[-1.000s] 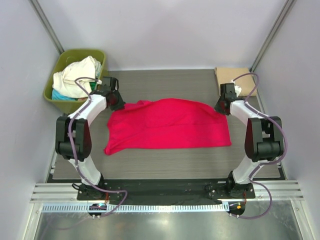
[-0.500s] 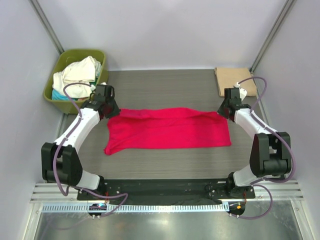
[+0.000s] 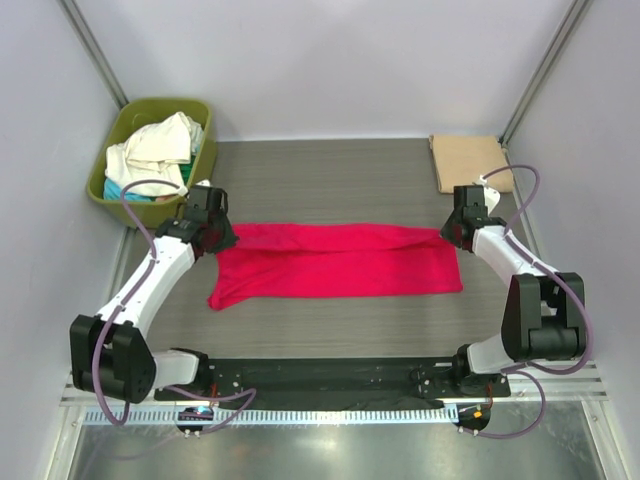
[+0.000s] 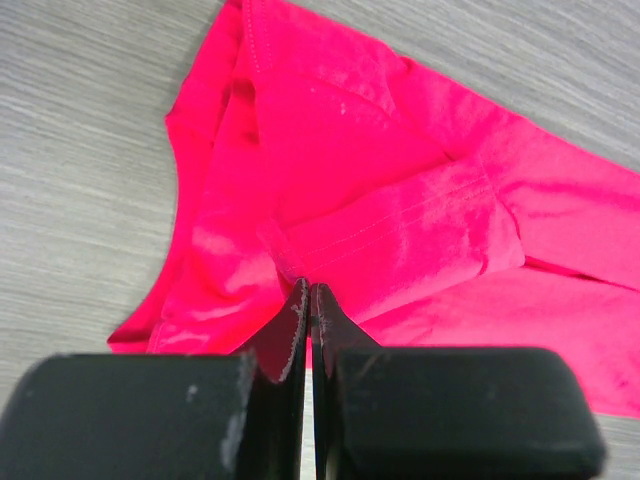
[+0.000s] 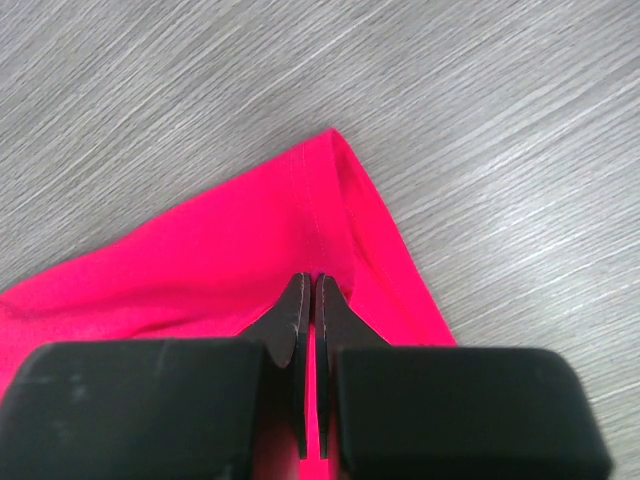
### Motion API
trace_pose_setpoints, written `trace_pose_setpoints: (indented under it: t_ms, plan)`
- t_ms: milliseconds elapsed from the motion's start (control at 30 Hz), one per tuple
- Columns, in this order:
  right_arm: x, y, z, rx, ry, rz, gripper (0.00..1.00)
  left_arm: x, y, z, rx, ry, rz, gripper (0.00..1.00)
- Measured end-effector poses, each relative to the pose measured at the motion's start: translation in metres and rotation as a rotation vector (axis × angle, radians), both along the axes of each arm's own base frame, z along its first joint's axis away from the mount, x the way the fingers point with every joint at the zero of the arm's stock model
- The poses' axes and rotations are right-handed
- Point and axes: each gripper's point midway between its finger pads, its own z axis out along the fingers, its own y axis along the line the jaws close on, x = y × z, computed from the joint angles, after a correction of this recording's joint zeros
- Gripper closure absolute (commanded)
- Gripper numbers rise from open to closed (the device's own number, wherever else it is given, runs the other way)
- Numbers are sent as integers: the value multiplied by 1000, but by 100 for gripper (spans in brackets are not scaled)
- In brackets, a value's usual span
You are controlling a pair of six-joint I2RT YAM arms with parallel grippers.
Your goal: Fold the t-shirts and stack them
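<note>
A crimson-red t-shirt (image 3: 335, 262) lies across the middle of the table as a long band doubled over on itself. My left gripper (image 3: 218, 236) is at its far left corner, shut on the red cloth at a sleeve hem (image 4: 400, 215); its fingertips (image 4: 308, 288) pinch that fold. At the far right corner my right gripper (image 3: 448, 232) is shut on the hemmed edge (image 5: 318, 215), with cloth pinched between its tips (image 5: 308, 280). A tan-beige folded t-shirt (image 3: 468, 160) lies at the back right. Cream-white t-shirts (image 3: 155, 145) and a teal one (image 3: 120, 190) fill the tub.
The olive-green tub (image 3: 125, 118) stands off the table's back left corner, close to the left arm's wrist. Grey walls and metal posts enclose the table on three sides. Bare wood-grain tabletop (image 3: 330, 180) shows beyond the red shirt and in front of it.
Both grippers have moved toward the near side, carrying the red shirt's far edge with them. The raised bulge of cloth has dropped, and the shirt now lies as a narrower, flatter band.
</note>
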Motion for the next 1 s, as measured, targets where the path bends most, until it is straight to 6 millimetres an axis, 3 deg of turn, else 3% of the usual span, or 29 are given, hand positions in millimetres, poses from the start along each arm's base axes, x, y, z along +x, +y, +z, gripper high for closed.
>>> trace_pose_setpoints:
  t_ms: [400,433,467,500,567,600,733,833,900,1000]
  plan:
    - [-10,-13,-4,9,4,-45,96,-23,14,16,25,-36,53,100]
    - [-11,-14,-5,10,7,-49,83,-25,14,16,23,-38,55,99]
    - [-12,-14,-6,16,8,-57,64,-27,14,16,20,-37,58,94]
    - [-13,-15,-8,24,12,-66,24,-30,15,14,17,-33,61,68]
    - [-16,-17,-12,37,19,-74,6,-40,15,8,9,-21,59,49]
    - [-18,-17,-14,43,22,-80,2,-45,15,6,0,-18,63,46]
    - [-18,-19,-14,50,19,-89,0,-64,18,5,-15,-26,77,43]
    - [-14,-15,-12,57,5,-75,1,-66,19,12,-27,-62,83,45]
    - [-11,-7,-9,66,-11,-46,2,-62,17,10,-35,-68,83,47]
    - [-3,19,-9,90,-25,39,4,-54,9,-8,-35,-24,77,48]
